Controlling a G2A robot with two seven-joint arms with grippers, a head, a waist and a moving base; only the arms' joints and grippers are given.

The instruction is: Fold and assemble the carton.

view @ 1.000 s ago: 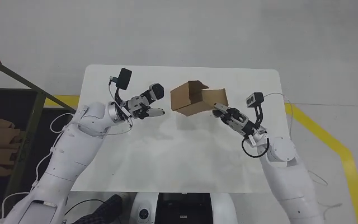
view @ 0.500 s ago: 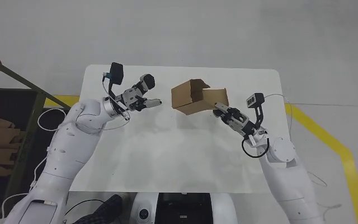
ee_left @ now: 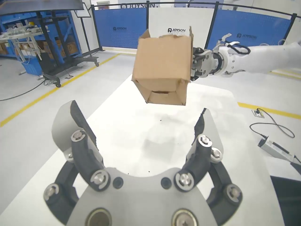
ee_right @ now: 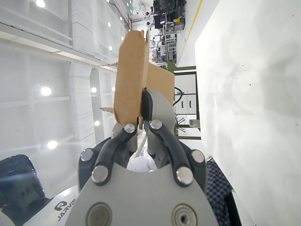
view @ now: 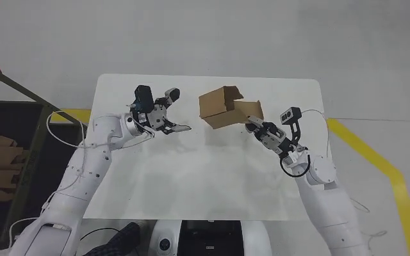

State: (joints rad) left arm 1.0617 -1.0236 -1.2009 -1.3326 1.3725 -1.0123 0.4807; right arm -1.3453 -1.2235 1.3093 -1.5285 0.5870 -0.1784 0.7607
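A brown cardboard carton [view: 222,107] hangs in the air above the white table [view: 205,179], with its flaps loose and one end open. My right gripper [view: 254,123] is shut on a flap at the carton's right side; in the right wrist view the carton [ee_right: 131,76] is pinched at the right gripper [ee_right: 140,109]. My left gripper [view: 176,112] stands open to the left of the carton, a gap apart from it. In the left wrist view the carton [ee_left: 162,66] floats beyond the left gripper [ee_left: 138,116], which holds nothing.
The table's far edge [view: 205,78] lies just behind the carton. Grey floor with a yellow line [view: 365,150] runs to the right of the table. A dark rack [view: 19,121] stands off the left side.
The right gripper has tilted the carton a little. The left gripper has turned to face the carton and shifted slightly toward it, fingers spread.
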